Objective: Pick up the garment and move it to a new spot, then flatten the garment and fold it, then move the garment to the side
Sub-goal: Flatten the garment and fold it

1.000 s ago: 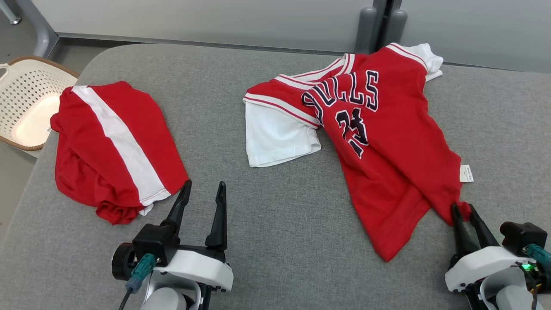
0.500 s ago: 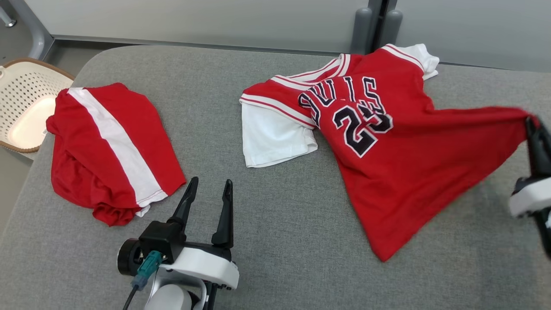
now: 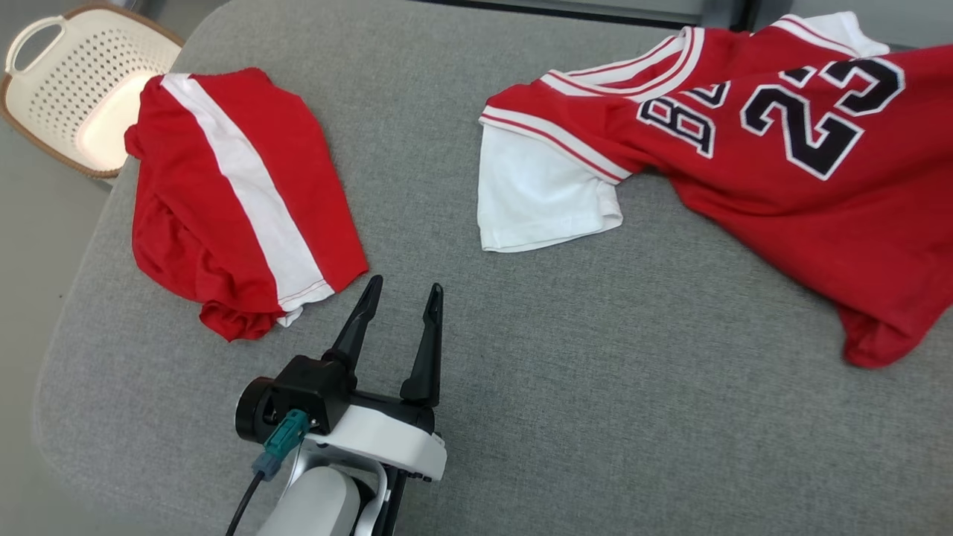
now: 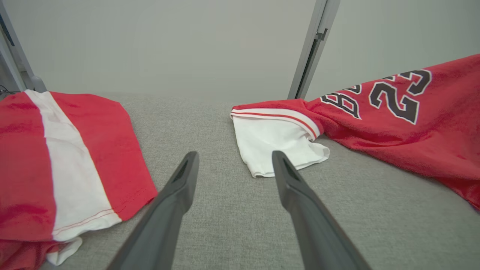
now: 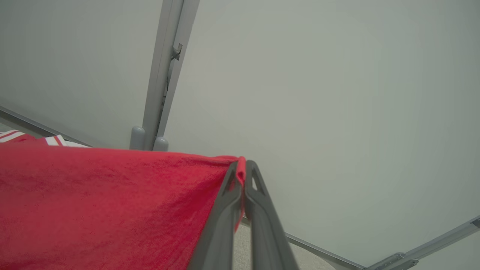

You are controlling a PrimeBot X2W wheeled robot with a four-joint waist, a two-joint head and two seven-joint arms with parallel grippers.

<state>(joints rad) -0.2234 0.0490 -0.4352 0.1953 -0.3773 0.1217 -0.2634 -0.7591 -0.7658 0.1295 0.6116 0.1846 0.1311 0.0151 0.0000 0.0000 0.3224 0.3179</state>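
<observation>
The garment is a red jersey (image 3: pixel 782 186) with a black "23" and white sleeves, stretched out toward the right on the grey padded table (image 3: pixel 558 357). In the right wrist view my right gripper (image 5: pixel 243 165) is shut on a red corner of the jersey (image 5: pixel 112 202), holding it up off the table. My left gripper (image 3: pixel 406 284) rests low over the table's front middle, open, with nothing between its fingers. From the left wrist view, the left gripper (image 4: pixel 234 153) points at bare table between the jersey's white sleeve (image 4: pixel 277 146) and another garment.
A second red garment with a white stripe (image 3: pixel 238 193) lies crumpled at the table's left, also seen in the left wrist view (image 4: pixel 67 161). A cream perforated basket (image 3: pixel 59 74) stands off the table's far left corner. Grey wall panels rise behind the table.
My right gripper shut on the jersey's lower corner, then lifted it up and right, pulling the jersey taut and unfolding the number. The head camera has shifted. The left gripper stays open.
</observation>
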